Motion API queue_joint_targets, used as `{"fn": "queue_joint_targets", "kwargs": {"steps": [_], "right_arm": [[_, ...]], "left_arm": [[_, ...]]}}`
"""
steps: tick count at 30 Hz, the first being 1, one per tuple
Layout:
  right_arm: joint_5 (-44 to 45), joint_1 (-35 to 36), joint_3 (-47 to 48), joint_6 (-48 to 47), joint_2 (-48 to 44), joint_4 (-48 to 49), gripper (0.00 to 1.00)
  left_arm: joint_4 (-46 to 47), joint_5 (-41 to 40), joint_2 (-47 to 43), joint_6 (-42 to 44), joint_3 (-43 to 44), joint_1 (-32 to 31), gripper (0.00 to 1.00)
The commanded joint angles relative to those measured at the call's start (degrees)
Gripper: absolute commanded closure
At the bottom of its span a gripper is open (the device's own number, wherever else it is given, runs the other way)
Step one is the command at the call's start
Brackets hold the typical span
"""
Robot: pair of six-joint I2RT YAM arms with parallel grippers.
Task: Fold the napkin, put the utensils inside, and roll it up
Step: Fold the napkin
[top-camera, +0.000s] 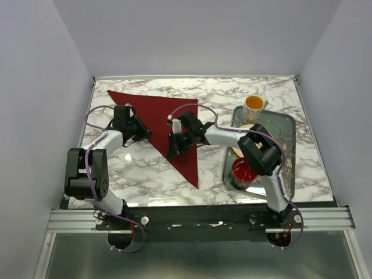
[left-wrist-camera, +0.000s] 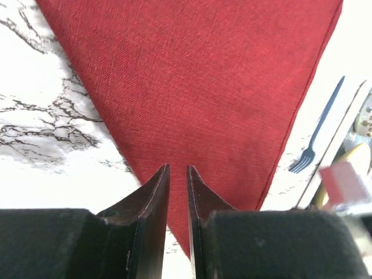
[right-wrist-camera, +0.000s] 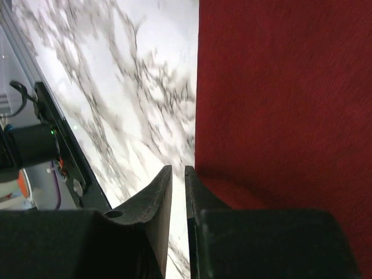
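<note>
The dark red napkin [top-camera: 168, 113] lies flat on the marble table, folded into a triangle. My left gripper [top-camera: 145, 135] hangs over its left slanted edge; in the left wrist view [left-wrist-camera: 178, 168] its jaws are nearly together with nothing between them, and the napkin's edge runs just under them. My right gripper [top-camera: 176, 145] is low over the napkin's middle; in the right wrist view [right-wrist-camera: 178, 170] its jaws are nearly together and empty, over a straight napkin [right-wrist-camera: 285, 87] edge. The blue fork [left-wrist-camera: 318, 131] lies on the table right of the napkin; the right arm hides it in the top view.
A metal tray [top-camera: 286, 125] stands at the right with a red bowl [top-camera: 243, 170] in it. A white mug [top-camera: 254, 105] with a yellow inside stands at the tray's far left corner. The right arm reaches across from the tray side.
</note>
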Motion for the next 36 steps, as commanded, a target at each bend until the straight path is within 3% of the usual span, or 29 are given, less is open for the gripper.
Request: {"fn": "queue_joint_targets", "kwargs": {"steps": [1,5,11,17,21,24,31,36], "right_arm": [[0.85,1.66,-8.69,0.95,-2.74,3.35,0.77],[3.49,1.75,-12.74,-0.45,-4.85,4.24,0.77],[4.63,1.75,-16.52,-0.63,-12.40,3.54,0.76],[5.07,1.66,-24.51,-1.16,-18.47,3.71,0.75],[5.25,1.66,-30.67,-0.46,-19.88,6.34,0.75],[6.04,1.75,-34.10,-0.55,-20.58,7.31,0.75],[10.96,1.75,-39.20,-1.60,-24.26,7.93,0.75],[10.26,1.66,-37.36,-3.09,-26.91,5.56,0.74]], "left_arm": [[3.76,0.19,1.71,-0.58,-4.51,-0.05,0.74],[5.44,-1.47,3.92,-1.64,-5.75,-0.05,0.75],[0.54,-7.18,-2.14,0.90,-5.23,-0.48,0.75],[0.24,-5.79,-5.23,-0.67,-3.99,-3.82,0.73],[5.79,0.71,0.46,-5.15,-5.13,-4.18,0.71],[7.11,-1.20,3.64,-5.77,-4.25,-3.30,0.72],[6.76,0.11,8.84,-6.30,-0.57,3.98,0.72],[3.33,1.86,8.84,-4.63,4.27,5.31,0.71]]}}
